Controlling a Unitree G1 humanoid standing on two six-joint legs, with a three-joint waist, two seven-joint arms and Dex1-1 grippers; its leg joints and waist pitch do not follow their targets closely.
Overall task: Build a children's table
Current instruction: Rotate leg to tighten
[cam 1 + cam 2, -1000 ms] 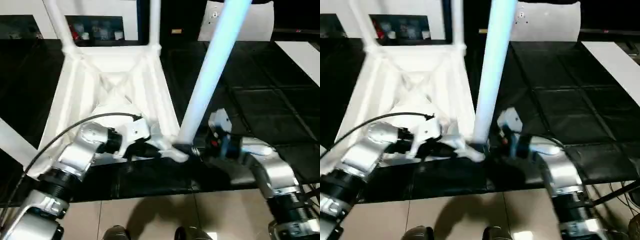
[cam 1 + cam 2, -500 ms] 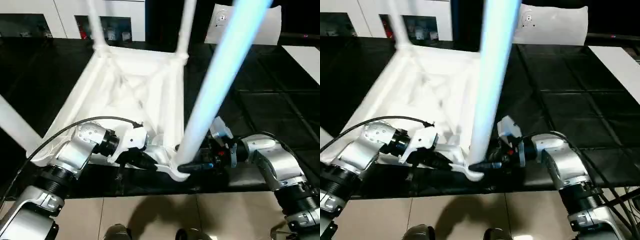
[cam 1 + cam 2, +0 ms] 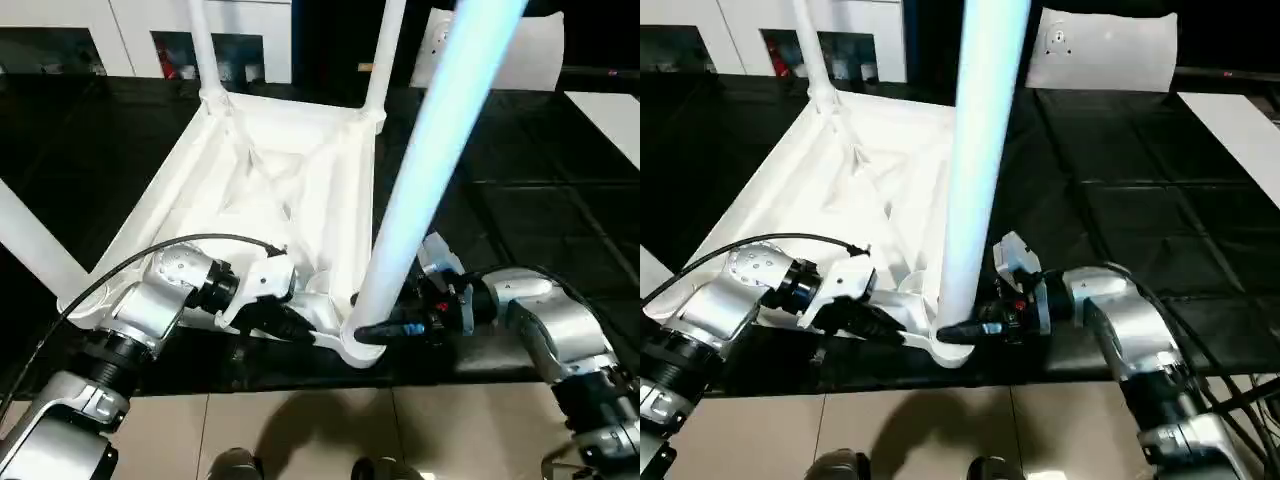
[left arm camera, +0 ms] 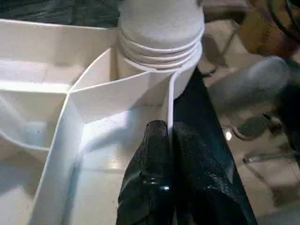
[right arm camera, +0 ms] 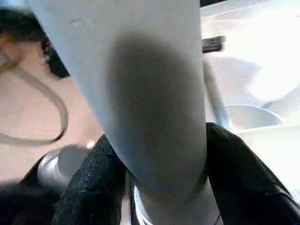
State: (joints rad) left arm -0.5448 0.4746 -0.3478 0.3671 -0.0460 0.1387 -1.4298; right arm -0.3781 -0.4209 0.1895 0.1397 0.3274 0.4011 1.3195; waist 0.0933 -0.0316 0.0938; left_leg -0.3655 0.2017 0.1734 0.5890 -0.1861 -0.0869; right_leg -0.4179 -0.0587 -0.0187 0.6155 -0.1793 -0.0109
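Note:
The children's table lies upside down on the black mat, its ribbed underside point(image 3: 290, 190) facing up. Two far legs point(image 3: 203, 50) point(image 3: 385, 50) stand in their sockets, and a third leg point(image 3: 30, 240) leans out at the near left. The near right leg point(image 3: 430, 150) rises from its corner socket point(image 3: 355, 350), with screw threads point(image 4: 159, 51) showing at its base. My right gripper point(image 3: 375, 330) is shut on this leg's base, with a black finger point(image 5: 93, 187) on each side. My left gripper point(image 3: 300, 325) is shut on the top's thin rim point(image 4: 169, 103) right beside that socket.
A white cabinet point(image 3: 100, 30) with glass-fronted compartments stands behind the table. A white sheet point(image 3: 540, 50) leans at the back right, and a white strip point(image 3: 610, 110) lies at the right. The mat ends at a tan floor point(image 3: 300, 440) close in front of me.
My right gripper has closed its fingers onto the base of the near right leg. The left gripper has kept its hold on the rim. The camera has shifted.

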